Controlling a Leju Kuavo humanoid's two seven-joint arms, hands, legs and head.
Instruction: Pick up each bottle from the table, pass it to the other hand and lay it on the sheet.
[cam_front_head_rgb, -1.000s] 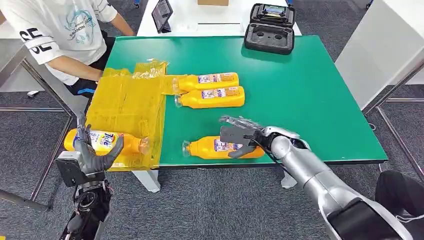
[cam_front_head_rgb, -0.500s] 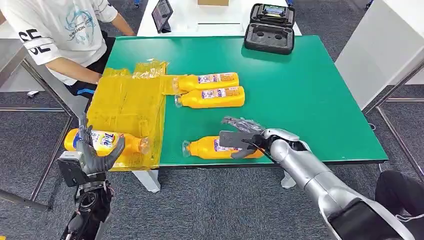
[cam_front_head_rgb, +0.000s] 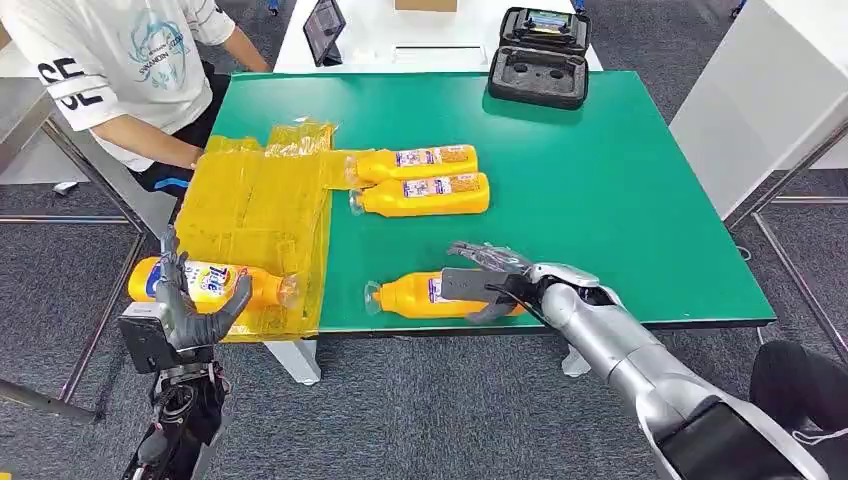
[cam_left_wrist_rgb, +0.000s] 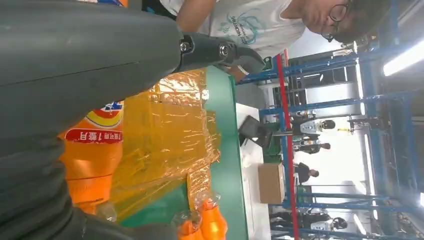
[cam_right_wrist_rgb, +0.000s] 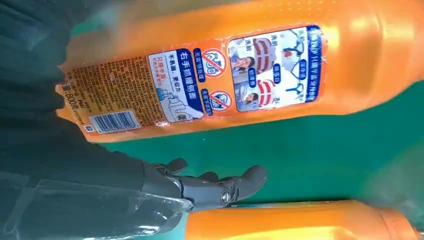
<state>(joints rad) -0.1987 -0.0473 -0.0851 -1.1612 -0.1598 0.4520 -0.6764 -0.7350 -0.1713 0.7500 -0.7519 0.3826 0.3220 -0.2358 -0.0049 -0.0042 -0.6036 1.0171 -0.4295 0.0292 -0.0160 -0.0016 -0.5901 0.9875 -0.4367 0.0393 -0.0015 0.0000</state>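
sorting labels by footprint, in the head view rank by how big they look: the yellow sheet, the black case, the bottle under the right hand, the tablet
1. yellow sheet
2. black case
3. bottle under the right hand, close to the case and partly covered, so unsure
4. tablet, cut off by the frame edge

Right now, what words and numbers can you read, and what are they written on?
"800" with a barcode: back label of the bottle under the right hand.
"Tide", partly covered: bottle on the sheet by the left hand.
"SE": the person's sleeve.
Chinese print on both labels, and the two far bottles' labels: too small to read.
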